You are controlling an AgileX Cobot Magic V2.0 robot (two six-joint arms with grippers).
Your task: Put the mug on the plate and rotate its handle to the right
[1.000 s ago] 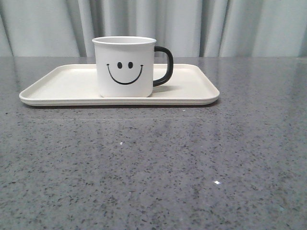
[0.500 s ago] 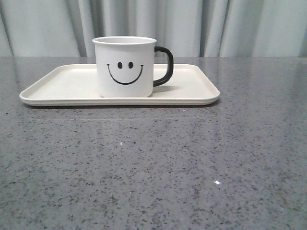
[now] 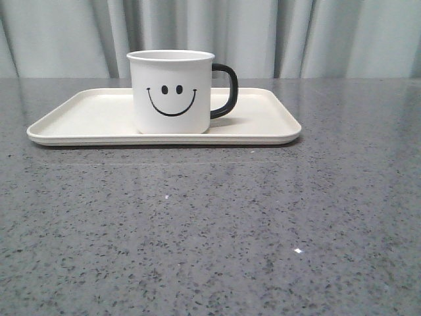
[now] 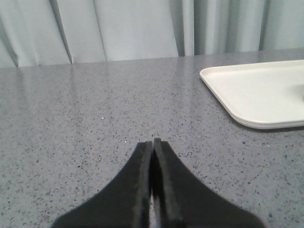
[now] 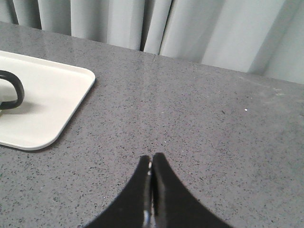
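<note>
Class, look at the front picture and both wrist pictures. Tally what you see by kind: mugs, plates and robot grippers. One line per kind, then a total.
Mugs: 1, the mug, white with a smiley face and the handle in black.
Plates: 1, the plate, cream-white, under the mug.
Grippers: 2, the left gripper and the right gripper, both black.
Total: 4

A grey speckled stone table (image 3: 210, 224) fills the lower three quarters of the front view, glossy with faint reflections. One thing lies directly on it: a cream-white rectangular plate (image 3: 85, 115) with rounded corners, lying flat in the upper middle of the frame, left of centre.
</note>
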